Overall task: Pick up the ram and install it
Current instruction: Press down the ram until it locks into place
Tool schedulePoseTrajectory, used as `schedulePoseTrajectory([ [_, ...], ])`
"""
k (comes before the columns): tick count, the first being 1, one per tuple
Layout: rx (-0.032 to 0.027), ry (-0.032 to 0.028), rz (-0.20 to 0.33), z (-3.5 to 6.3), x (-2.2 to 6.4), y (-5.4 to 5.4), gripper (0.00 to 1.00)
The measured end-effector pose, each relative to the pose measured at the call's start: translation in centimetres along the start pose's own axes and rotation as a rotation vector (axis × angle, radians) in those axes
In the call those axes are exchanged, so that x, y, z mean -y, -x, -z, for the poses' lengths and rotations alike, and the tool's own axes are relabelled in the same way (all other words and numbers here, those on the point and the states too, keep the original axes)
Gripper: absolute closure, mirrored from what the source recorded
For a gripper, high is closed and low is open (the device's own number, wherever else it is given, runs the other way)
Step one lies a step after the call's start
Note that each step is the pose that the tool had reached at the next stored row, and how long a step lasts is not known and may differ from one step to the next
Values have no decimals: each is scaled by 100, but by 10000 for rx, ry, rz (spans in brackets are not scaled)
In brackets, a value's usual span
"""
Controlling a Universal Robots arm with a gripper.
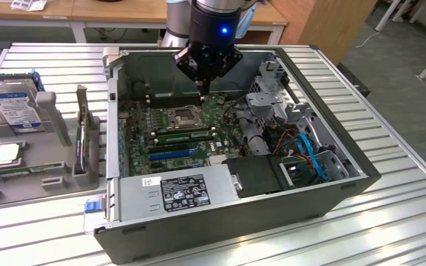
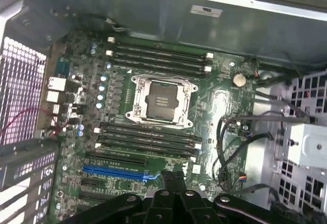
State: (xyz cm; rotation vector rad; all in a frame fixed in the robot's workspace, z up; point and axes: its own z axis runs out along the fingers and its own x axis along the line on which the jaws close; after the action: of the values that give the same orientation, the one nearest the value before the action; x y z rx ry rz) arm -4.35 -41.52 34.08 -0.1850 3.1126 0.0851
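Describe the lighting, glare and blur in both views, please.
Exterior view: even room light, bright glare on the ribbed table, a blue lamp glowing on the arm. Wrist view: softer focus, the motherboard dim, the vent grille washed out by backlight.

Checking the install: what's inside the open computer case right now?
The motherboard with an empty CPU socket, black memory slots and a power supply. The shut gripper hangs above it; beneath the supply is covered.
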Motion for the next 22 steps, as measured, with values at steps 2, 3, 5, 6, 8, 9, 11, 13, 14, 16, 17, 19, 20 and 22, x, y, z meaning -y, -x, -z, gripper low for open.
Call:
schedulePoseTrajectory([
  [2,12,-5,-218,0,0,-1,90],
  [3,17,-8,-320,-1,0,-2,90],
  [5,28,-13,-528,-1,-1,-4,90],
  [6,34,-16,-636,-1,-1,-4,90],
  [8,45,-22,-854,-2,-1,-6,90],
  [9,51,-25,-962,-2,-1,-7,90],
  [11,62,-30,-1172,-3,-1,-9,90],
  [13,69,-33,-1313,-3,-1,-9,90],
  [14,70,-33,-1317,-3,-1,-9,90],
  [16,70,-33,-1319,-3,-1,-10,90],
  [17,70,-34,-1319,-3,-1,-9,90],
  [19,70,-33,-1319,-3,-1,-9,90],
  [20,70,-34,-1319,-3,-1,-9,90],
  [22,70,-34,-1319,-3,-1,-9,90],
])
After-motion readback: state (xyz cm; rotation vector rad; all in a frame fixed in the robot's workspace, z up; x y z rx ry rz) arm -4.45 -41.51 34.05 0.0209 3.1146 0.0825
